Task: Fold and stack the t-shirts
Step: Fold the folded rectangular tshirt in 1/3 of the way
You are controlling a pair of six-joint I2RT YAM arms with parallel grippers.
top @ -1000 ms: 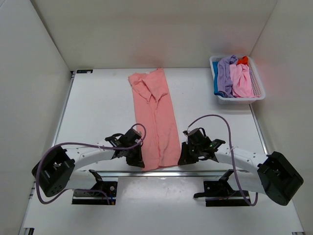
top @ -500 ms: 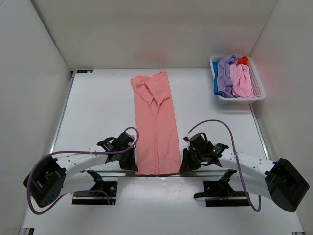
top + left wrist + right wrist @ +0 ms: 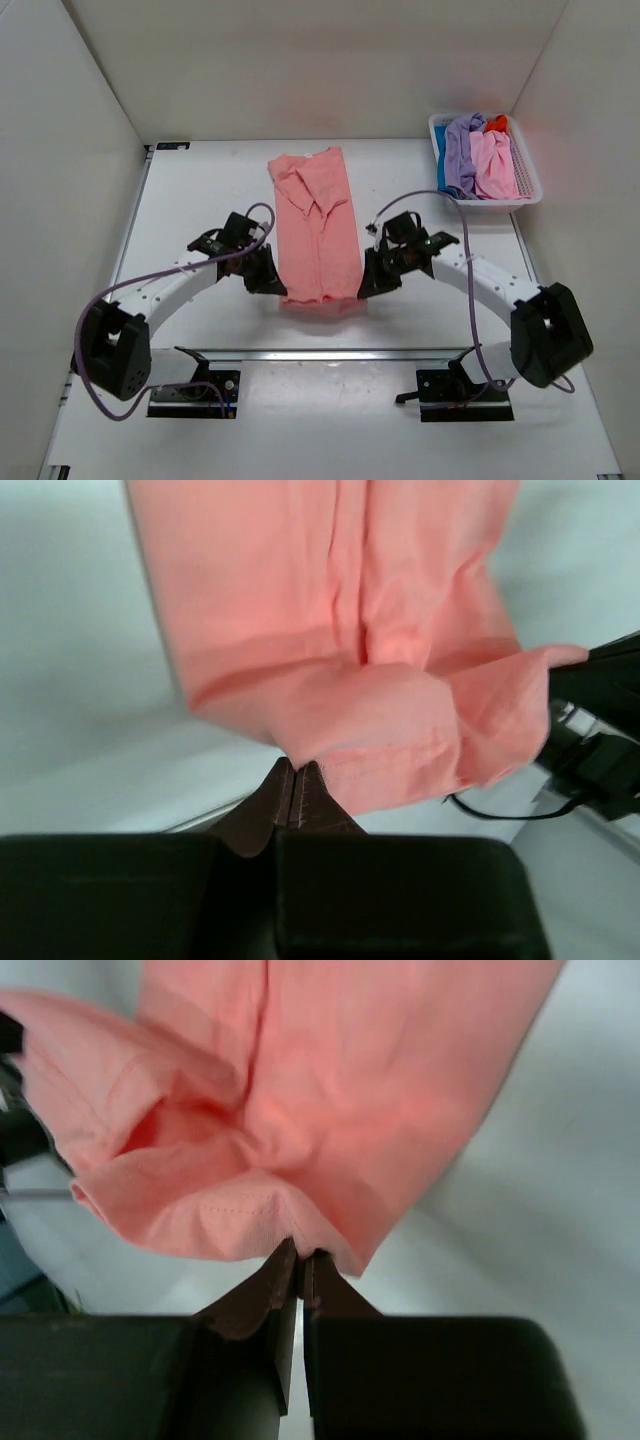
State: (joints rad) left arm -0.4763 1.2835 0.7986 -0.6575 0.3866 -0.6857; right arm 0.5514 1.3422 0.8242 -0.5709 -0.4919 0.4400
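Observation:
A salmon-pink t-shirt (image 3: pixel 315 215) lies in a long narrow strip down the middle of the table, its near end lifted and curled back. My left gripper (image 3: pixel 277 287) is shut on the near left corner of its hem (image 3: pixel 330 742). My right gripper (image 3: pixel 364 287) is shut on the near right corner (image 3: pixel 300 1230). Both hold the hem a little above the table over the strip. Lavender, light pink, blue and orange-red shirts (image 3: pixel 480 155) lie in the basket.
A white slotted basket (image 3: pixel 530 195) stands at the back right against the wall. White walls close in the table on the left, back and right. A metal rail (image 3: pixel 320 355) runs along the near edge.
Both grippers have lifted the shirt's near hem and carried it away from the near edge toward the shirt's middle. The strip now looks shorter, with its near end doubled over.

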